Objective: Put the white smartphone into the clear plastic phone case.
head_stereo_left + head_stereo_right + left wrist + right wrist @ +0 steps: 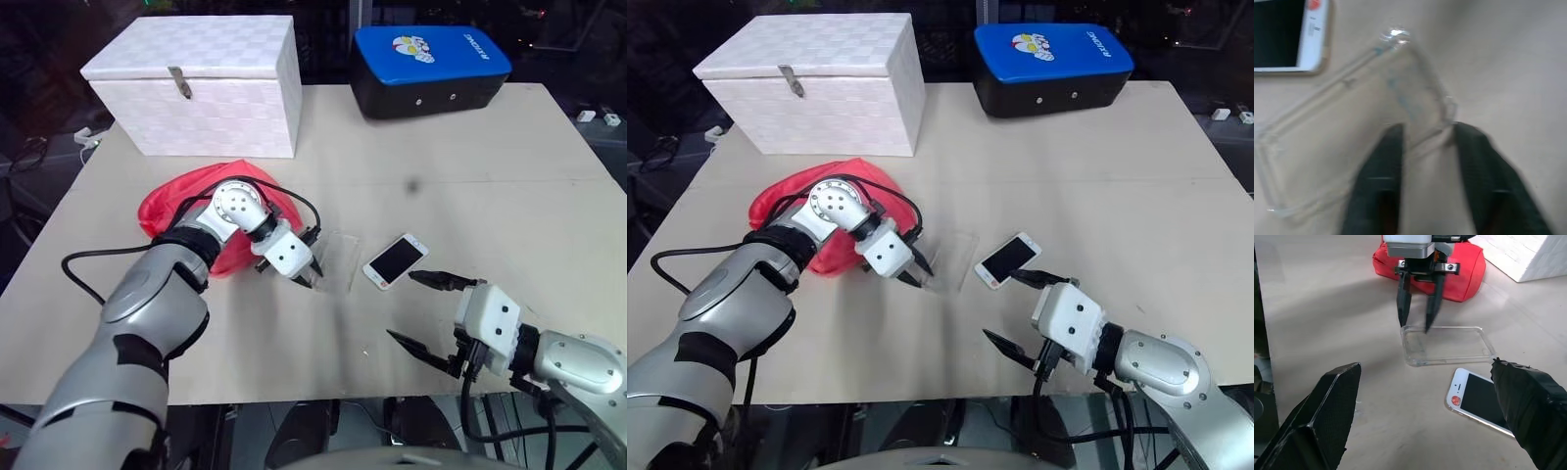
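Partly, right gripper point(1425, 416) hides white smartphone point(1476, 399).

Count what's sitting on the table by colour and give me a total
White: 2, the white smartphone and the woven lidded box
Clear: 1, the clear plastic phone case
Red: 1, the red bag
Blue: 1, the blue-topped box
Total: 5

Silver arms, white wrists, black pincers, cables
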Robot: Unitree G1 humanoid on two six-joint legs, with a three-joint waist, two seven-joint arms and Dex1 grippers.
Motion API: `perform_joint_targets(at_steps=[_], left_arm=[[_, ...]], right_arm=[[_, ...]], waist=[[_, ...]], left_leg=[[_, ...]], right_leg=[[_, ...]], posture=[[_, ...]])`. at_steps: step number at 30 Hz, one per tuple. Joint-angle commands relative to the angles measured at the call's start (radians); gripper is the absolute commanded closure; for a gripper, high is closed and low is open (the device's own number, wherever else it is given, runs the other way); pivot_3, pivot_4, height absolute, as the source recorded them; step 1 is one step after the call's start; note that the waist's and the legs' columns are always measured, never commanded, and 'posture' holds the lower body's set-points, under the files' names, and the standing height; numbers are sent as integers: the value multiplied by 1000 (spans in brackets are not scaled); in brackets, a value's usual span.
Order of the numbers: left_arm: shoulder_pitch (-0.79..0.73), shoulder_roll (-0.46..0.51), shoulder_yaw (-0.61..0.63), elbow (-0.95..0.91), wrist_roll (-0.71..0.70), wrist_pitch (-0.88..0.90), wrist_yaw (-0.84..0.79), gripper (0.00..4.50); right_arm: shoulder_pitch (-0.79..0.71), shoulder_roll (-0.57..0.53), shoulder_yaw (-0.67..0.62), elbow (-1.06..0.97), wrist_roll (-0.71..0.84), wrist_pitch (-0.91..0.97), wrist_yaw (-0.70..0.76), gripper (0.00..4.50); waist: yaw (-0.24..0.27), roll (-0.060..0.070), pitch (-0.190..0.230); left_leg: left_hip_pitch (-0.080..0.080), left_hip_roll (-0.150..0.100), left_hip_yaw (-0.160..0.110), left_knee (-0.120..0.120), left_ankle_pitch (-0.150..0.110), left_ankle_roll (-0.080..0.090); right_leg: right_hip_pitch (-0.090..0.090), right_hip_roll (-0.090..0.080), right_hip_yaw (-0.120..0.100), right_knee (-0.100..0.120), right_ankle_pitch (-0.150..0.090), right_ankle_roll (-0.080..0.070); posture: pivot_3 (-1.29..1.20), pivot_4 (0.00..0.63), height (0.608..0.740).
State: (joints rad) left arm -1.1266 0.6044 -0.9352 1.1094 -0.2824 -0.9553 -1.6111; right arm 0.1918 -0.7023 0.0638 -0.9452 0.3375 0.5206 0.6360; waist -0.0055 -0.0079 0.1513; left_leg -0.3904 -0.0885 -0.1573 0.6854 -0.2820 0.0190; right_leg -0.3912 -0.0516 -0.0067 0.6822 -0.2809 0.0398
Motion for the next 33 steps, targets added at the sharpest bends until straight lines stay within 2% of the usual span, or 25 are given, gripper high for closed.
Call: perform_joint_targets(at_steps=[1, 5, 7, 9, 12, 16, 20, 22, 27, 29, 30, 31, 33], left_arm=[[17, 46, -98, -124, -121, 105, -3, 4445], [33, 140, -124, -376, -337, 296, -3, 4445], [44, 172, -75, -518, -433, 451, -3, 4445], [61, 202, 8, -679, -469, 692, -3, 4445], [82, 270, 63, -875, -414, 1018, 36, 4445], [176, 330, 130, -1069, -333, 1282, 141, 4445], [288, 325, 197, -1136, -210, 1369, 228, 4445], [323, 302, 218, -1145, -156, 1375, 244, 4445], [375, 160, 263, -1090, -57, 1474, 388, 4445], [394, 120, 329, -1107, -84, 1513, 410, 3929], [411, 119, 364, -1129, -97, 1511, 403, 3835], [430, 122, 401, -1154, -116, 1523, 403, 3255], [473, 143, 457, -1202, -125, 1492, 382, 2458]], right_arm=[[20, 2, -4, -55, -1, -7, -17, 0], [33, 6, -4, -55, -4, -10, -28, 0], [34, 12, -8, -49, -3, -11, -33, 0], [34, 14, -15, -39, -2, -11, -36, 0], [25, 14, -15, -23, -5, -14, -35, 0], [-15, 21, -5, 11, -4, 11, -43, 0], [-73, 49, -9, 76, 45, 39, -32, 0], [-105, 33, 4, 115, -9, 30, -40, 0], [-259, -30, 29, 300, -56, -16, 52, 0], [-310, -58, 57, 362, -92, -64, 94, 0], [-336, -78, 77, 398, -115, -93, 127, 0], [-363, -104, 103, 437, -137, -130, 174, 0], [-411, -138, 139, 507, -163, -191, 253, 0]], waist=[[-3, -1, 0], [-20, -1, 1], [-28, -1, 1], [-30, -1, 1], [-33, -1, 1], [-40, -1, 1], [-35, -1, 1], [-32, -1, 1], [-22, -2, 1], [-20, -2, 1], [-20, -2, 2], [-23, -2, 2], [-27, -2, 2]], left_leg=[[0, 0, 0, 0, 0, 0], [-1, 1, 1, -1, 0, 0], [-2, 1, 1, -1, 0, 0], [-2, 1, 1, 0, 0, 0], [-2, 1, 2, 0, 0, 0], [5, 2, 9, -5, 0, 0], [10, 2, 12, -6, -2, 2], [10, 2, 13, -6, -3, 4], [10, 2, 14, -4, -2, 3], [9, 1, 15, -3, -1, 1], [8, 2, 15, -3, -1, 1], [8, 2, 15, -4, -1, 1], [7, 2, 16, -5, -1, 1]], right_leg=[[0, 1, 0, 0, 0, 0], [-3, -1, 4, 1, 0, 0], [-5, -2, 4, 2, 0, 0], [-5, -2, 4, 2, 0, 0], [-5, -1, 4, 2, 0, 0], [-4, 1, 11, 5, -1, 0], [-4, 2, 20, 9, -1, 1], [-4, 2, 20, 11, -1, 1], [-4, 1, 21, 11, -1, 1], [-4, 1, 22, 11, -1, 1], [-5, 1, 22, 11, -1, 1], [-6, 0, 22, 11, -1, 1], [-8, 0, 23, 11, -1, 1]], posture=[[0, 150, 740], [0, 150, 740], [0, 150, 740], [0, 150, 740], [0, 150, 740], [0, 150, 740], [0, 150, 740], [0, 150, 740], [0, 150, 740], [0, 150, 740], [0, 150, 740], [0, 150, 740], [0, 150, 740]])
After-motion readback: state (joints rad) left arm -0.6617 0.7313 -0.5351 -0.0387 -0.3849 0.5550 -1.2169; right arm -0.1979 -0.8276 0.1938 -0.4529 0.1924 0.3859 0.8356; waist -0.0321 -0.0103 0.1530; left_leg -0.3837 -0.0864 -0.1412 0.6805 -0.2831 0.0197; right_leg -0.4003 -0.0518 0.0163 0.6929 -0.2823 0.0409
